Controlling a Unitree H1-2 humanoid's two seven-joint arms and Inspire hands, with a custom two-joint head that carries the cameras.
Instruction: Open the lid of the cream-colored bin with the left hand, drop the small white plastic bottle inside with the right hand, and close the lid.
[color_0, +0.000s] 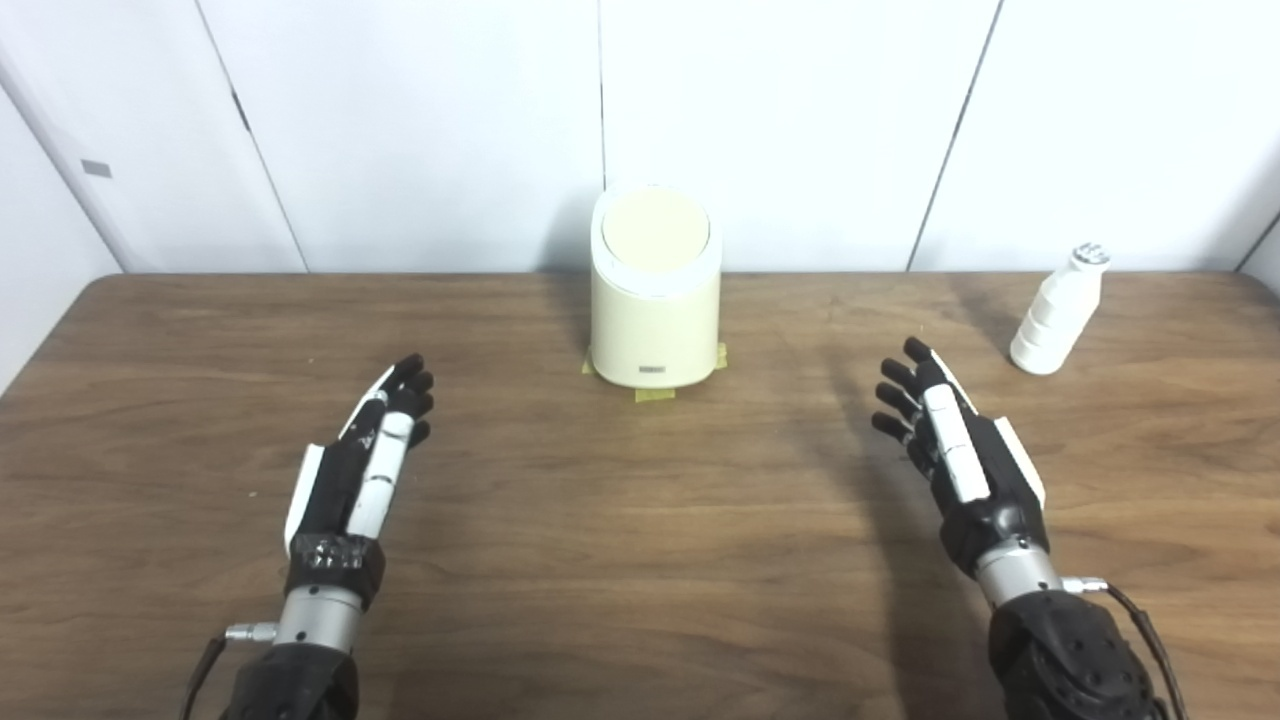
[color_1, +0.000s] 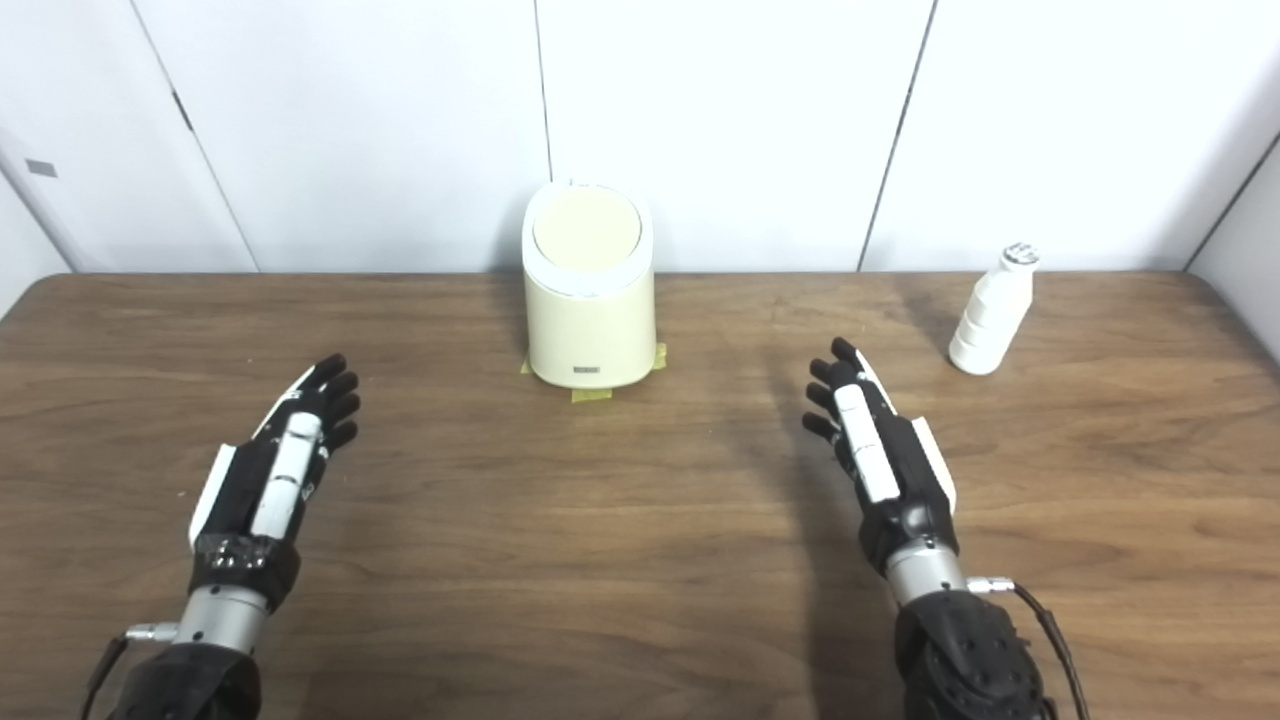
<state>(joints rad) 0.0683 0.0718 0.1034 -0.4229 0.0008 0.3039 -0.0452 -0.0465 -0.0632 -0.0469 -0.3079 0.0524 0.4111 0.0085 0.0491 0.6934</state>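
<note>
Cream bin (color_0: 655, 310) sits top centre of frame, at the far edge of the wooden table (color_0: 640, 560), close to the white wall panels (color_0: 800, 120). Lid (color_0: 655, 227) is down, tilted toward the camera. Yellow tape bits (color_0: 655, 394) stick out from under the base.

Small white bottle (color_0: 1057, 312) stands upright at upper right, well apart from the bin, cap on.

Left hand (color_0: 360, 460) at lower left, above the table, fingers spread and extended, holding nothing. Right hand (color_0: 950, 450) at lower right, same pose: fingers apart, nothing held. Bottle is up and right of its fingertips, not touching. Both hands are well short of the bin.
</note>
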